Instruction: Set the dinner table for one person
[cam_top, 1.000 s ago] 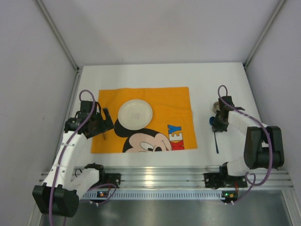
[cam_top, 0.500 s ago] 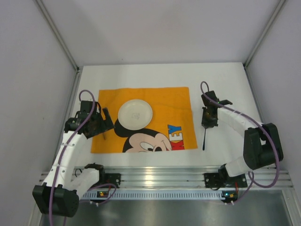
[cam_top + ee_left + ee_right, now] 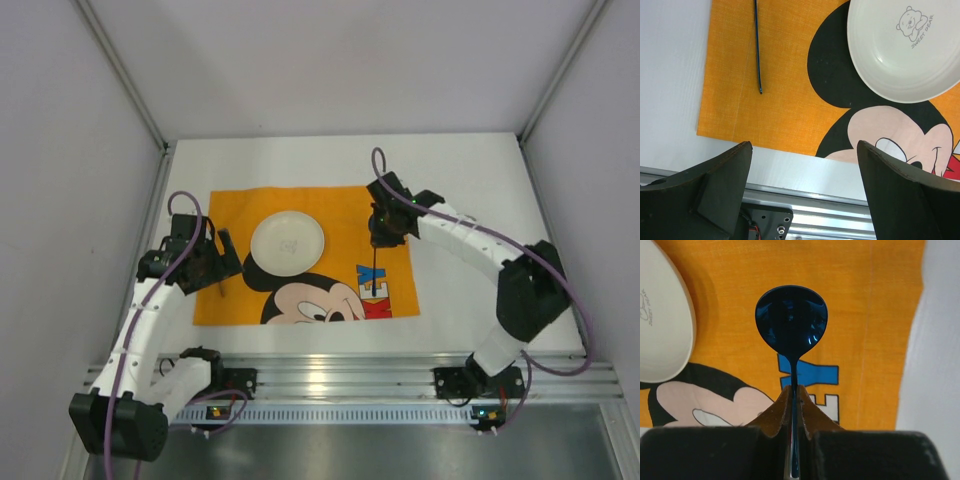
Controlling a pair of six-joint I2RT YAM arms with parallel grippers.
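The white dinner table (image 3: 470,170) carries an orange Mickey Mouse mat (image 3: 350,215) with a white plate (image 3: 287,243) on it. My right gripper (image 3: 385,232) is shut on a dark blue spoon (image 3: 376,270) and holds it over the mat's right part, right of the plate. In the right wrist view the spoon's bowl (image 3: 791,315) sticks out past the shut gripper (image 3: 794,392). My left gripper (image 3: 215,263) is open and empty over the mat's left edge (image 3: 804,145). A thin dark utensil handle (image 3: 758,50) lies on the mat left of the plate (image 3: 900,55).
A ribbed aluminium rail (image 3: 330,375) runs along the table's near edge and shows in the left wrist view (image 3: 815,192). Grey walls with metal posts stand close on the left, right and back. Bare white tabletop (image 3: 940,340) lies right of the mat.
My right gripper has carried the spoon leftward from the bare table at the right to over the mat's right part. The left arm has not moved.
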